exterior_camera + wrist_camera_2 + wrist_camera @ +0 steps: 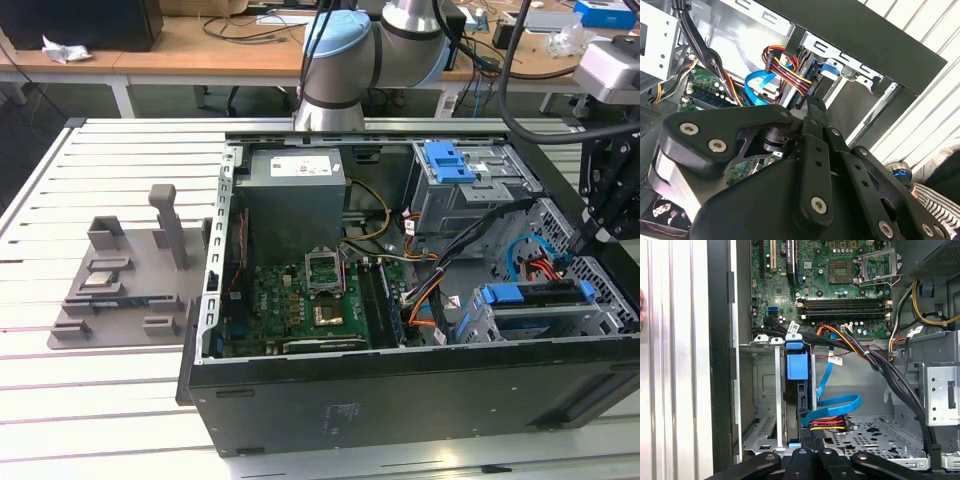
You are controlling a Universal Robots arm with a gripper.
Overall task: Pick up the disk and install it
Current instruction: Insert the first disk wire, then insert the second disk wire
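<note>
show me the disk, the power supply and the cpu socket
disk [796, 366], first wrist view, on its blue frame, seated in the drive cage
power supply [293, 195], exterior view, on its grey side face
cpu socket [841, 271], first wrist view, on the socket's centre

- Black gripper linkage [812, 150] across the foreground, bolts along its arms.
- Beyond, open computer case [880, 35] with green motherboard [705, 85].
- Blue flat cable [757, 82] beside red-yellow-black wire bundle [787, 65].
- Blue-framed disk [812, 75] seated edge-on in metal drive cage [850, 72].
</note>
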